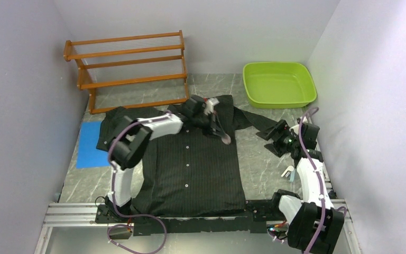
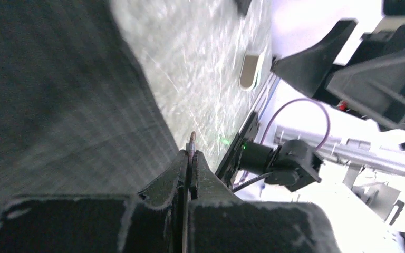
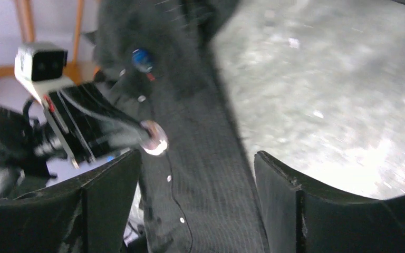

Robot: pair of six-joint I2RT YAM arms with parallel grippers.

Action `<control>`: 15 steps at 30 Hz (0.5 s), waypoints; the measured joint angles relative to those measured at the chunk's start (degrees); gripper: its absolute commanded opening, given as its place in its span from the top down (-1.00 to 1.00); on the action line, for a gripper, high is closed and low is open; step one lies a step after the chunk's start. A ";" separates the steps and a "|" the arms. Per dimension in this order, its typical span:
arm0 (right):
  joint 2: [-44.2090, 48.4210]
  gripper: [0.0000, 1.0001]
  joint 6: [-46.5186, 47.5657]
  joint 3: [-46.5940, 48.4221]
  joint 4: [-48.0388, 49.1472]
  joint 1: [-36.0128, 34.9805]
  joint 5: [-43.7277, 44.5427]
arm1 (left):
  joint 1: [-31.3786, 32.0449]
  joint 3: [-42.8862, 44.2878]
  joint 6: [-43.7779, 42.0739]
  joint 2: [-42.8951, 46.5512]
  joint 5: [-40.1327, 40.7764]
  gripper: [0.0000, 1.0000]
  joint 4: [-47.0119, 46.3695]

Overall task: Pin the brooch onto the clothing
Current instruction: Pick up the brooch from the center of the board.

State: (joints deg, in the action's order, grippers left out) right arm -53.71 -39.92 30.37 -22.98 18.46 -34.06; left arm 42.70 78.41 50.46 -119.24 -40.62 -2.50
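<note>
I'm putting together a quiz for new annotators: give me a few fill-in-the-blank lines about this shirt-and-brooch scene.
1. The left gripper is shut on the ___.
2. The right gripper hovers with its jaws ___.
3. The tub beyond the shirt is ___ in colour.
Missing words: brooch; open; green.

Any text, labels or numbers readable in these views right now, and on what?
None readable.
White item beside the shirt: any marking too blurred to read.
Shirt: no label or print shows.
Brooch: blurred, no lettering made out.
</note>
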 measured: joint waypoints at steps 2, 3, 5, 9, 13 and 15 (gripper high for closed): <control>-0.48 -0.84 0.35 1.29 3.43 -2.73 -2.12 | -4.74 -3.50 -0.92 5.11 0.31 0.95 -0.33; -0.94 -0.87 0.31 1.81 4.94 -4.94 -2.73 | -7.34 -5.31 -1.44 7.72 0.44 0.95 -0.37; -2.40 -0.91 -0.04 2.49 8.04 -10.36 -3.91 | -12.46 -8.85 -2.43 12.74 0.44 0.95 -0.31; -7.50 -0.99 -3.39 2.58 17.20 -21.55 -6.64 | -20.83 -14.56 -5.68 21.66 0.44 0.95 1.01; -13.46 -0.99 -7.39 2.84 27.12 -30.18 -9.79 | -24.83 -17.11 -11.82 30.75 1.31 0.95 5.14; -16.59 -0.97 -9.42 4.00 32.00 -34.03 -11.34 | -25.20 -17.14 -16.06 35.41 1.95 0.95 7.04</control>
State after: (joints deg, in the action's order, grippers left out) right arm -70.30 -49.34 34.37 9.02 -15.57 -45.41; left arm 17.50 61.28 34.39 -83.83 -38.68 4.54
